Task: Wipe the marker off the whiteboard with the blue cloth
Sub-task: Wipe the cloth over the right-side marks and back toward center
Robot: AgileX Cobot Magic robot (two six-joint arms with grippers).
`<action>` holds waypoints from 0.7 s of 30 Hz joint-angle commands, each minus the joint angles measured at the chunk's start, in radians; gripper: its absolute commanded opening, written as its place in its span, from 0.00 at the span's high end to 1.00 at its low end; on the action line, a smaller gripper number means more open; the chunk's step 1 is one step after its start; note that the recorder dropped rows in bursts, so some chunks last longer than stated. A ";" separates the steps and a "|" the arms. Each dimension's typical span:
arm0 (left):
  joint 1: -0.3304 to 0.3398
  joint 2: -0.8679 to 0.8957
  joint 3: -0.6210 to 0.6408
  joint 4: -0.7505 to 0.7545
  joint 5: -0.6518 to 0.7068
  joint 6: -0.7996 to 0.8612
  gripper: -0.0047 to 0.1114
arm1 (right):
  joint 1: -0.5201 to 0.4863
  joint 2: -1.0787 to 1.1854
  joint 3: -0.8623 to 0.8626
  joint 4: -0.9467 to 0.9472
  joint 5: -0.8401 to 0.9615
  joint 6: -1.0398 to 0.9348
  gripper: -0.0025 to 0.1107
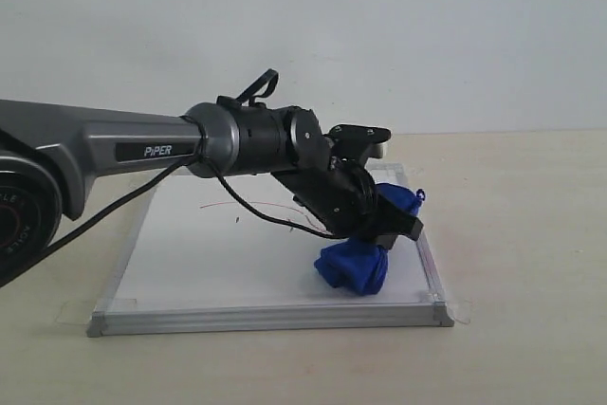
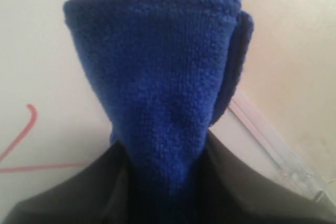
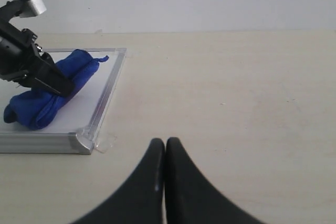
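The whiteboard (image 1: 209,263) lies flat on the table, silver-framed. Thin red and dark marker lines (image 1: 248,208) cross its middle; a red stroke (image 2: 23,132) also shows in the left wrist view. My left gripper (image 1: 384,227) is shut on the blue cloth (image 1: 356,267), pressing the bundle onto the board near its right edge. The cloth (image 2: 157,87) fills the left wrist view, and the cloth (image 3: 47,90) also shows from the right wrist. My right gripper (image 3: 165,142) is shut and empty, over bare table beside the board's corner.
The whiteboard's frame corner with a clear tape tab (image 3: 102,141) lies off to the left of my right gripper. Beige tabletop (image 1: 531,234) stretches right of the board. A pale wall (image 1: 379,26) stands behind.
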State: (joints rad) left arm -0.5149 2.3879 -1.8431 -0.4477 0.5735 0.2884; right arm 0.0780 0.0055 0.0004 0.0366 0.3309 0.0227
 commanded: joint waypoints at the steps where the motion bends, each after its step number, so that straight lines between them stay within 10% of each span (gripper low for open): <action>1: 0.034 -0.004 0.004 0.069 0.037 -0.077 0.93 | 0.000 -0.005 0.000 -0.002 -0.007 -0.003 0.98; 21: 0.112 -0.004 0.004 0.360 -0.129 -0.484 0.93 | 0.000 -0.005 0.000 -0.002 -0.005 -0.003 0.98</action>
State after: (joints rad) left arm -0.4208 2.3879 -1.8431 -0.1270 0.4620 -0.0861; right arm 0.0780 0.0055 0.0004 0.0366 0.3309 0.0227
